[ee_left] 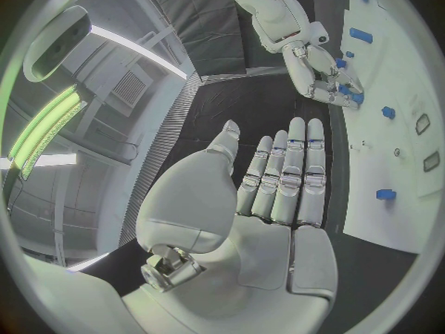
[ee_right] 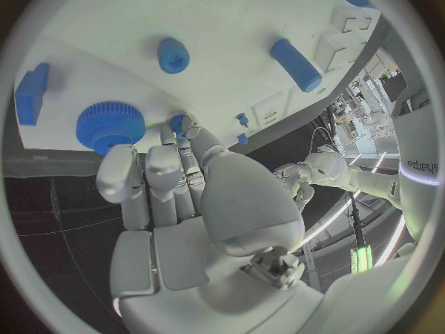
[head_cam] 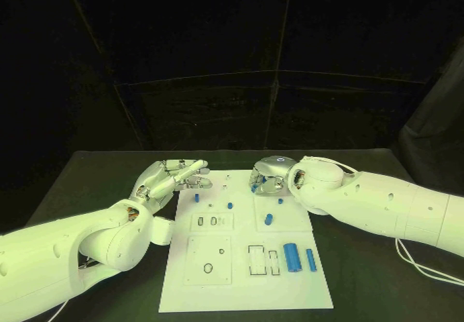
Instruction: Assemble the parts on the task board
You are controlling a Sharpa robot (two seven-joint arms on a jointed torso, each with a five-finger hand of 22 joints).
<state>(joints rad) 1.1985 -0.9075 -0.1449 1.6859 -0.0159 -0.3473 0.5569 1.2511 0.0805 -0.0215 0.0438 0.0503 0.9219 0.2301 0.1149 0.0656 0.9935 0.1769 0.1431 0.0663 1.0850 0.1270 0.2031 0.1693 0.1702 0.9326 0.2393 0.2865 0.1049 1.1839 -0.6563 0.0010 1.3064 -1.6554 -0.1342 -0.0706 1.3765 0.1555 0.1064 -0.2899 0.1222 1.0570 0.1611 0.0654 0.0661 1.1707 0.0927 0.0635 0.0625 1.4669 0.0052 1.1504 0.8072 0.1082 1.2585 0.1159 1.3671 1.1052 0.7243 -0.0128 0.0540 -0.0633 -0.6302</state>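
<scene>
The white task board (head_cam: 247, 282) lies in the middle of the black table. My right hand (head_cam: 271, 174) hovers over its far right corner, fingers curled down. In the right wrist view my right hand (ee_right: 185, 200) has its fingertips (ee_right: 121, 171) right beside a blue gear (ee_right: 110, 125), and thumb and a finger pinch a small blue part (ee_right: 176, 122). My left hand (head_cam: 174, 178) is at the board's far left corner, fingers stretched out and holding nothing. The left wrist view shows my left hand (ee_left: 278, 193) flat and my right hand (ee_left: 320, 74) beyond it.
Blue pegs (head_cam: 197, 197) (head_cam: 231, 204) and a short blue cylinder (head_cam: 269, 218) lie on the board's far half. A thick blue cylinder (head_cam: 291, 257) and a thinner one (head_cam: 310, 259) lie near its right edge, beside empty slots (head_cam: 256, 260). A white cable (head_cam: 420, 265) trails at the right.
</scene>
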